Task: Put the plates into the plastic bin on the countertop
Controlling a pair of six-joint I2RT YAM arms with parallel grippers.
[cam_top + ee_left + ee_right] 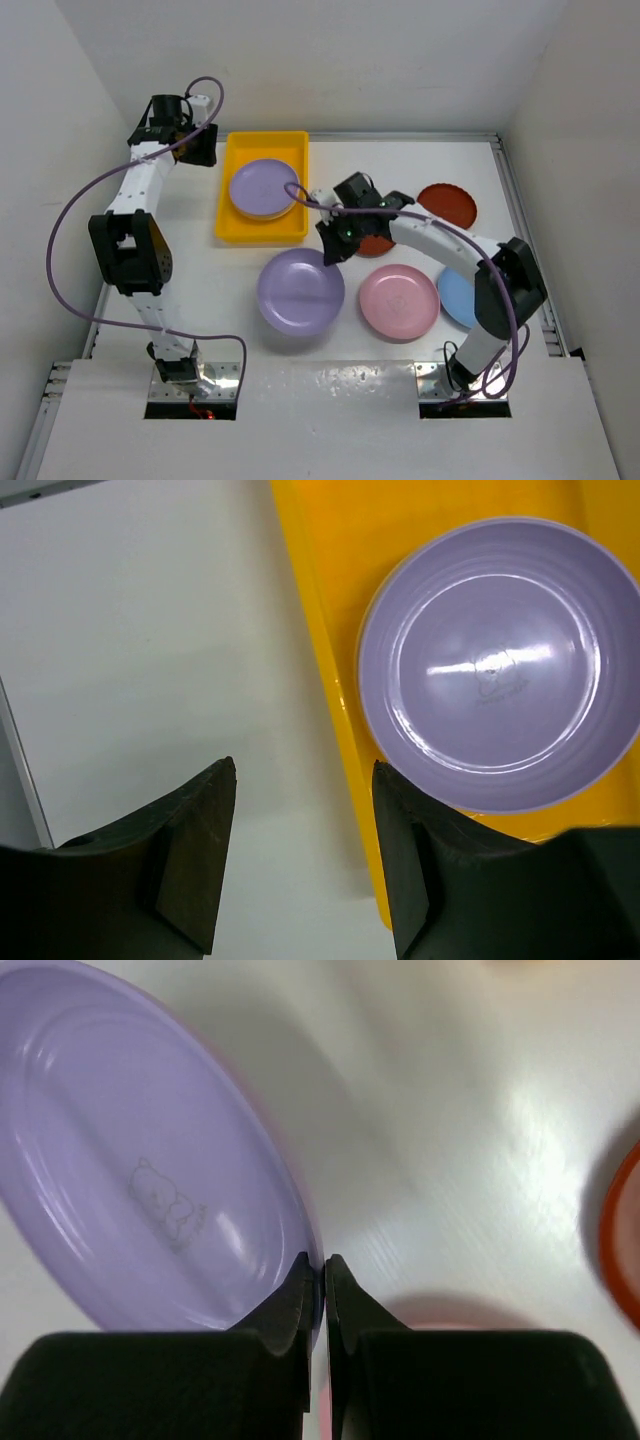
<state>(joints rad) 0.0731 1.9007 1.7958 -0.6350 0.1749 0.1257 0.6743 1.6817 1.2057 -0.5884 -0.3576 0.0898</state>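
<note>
The yellow plastic bin (228,190) stands at the back left of the white countertop (420,165) and holds a stack topped by a lavender plate (263,186); both show in the left wrist view (330,650), (500,660). My left gripper (303,780) is open and empty, over the bin's left rim. My right gripper (322,1265) is shut on the rim of a second lavender plate (130,1170), which lies below the bin in the top view (299,290). A pink plate (399,300), a blue plate (455,296) and brown-red plates (448,204) lie to the right.
A brown-red plate (377,244) sits partly hidden under my right arm; its edge shows in the right wrist view (620,1250). Metal rails run along the table's right edge (528,240). White walls close in the back and sides.
</note>
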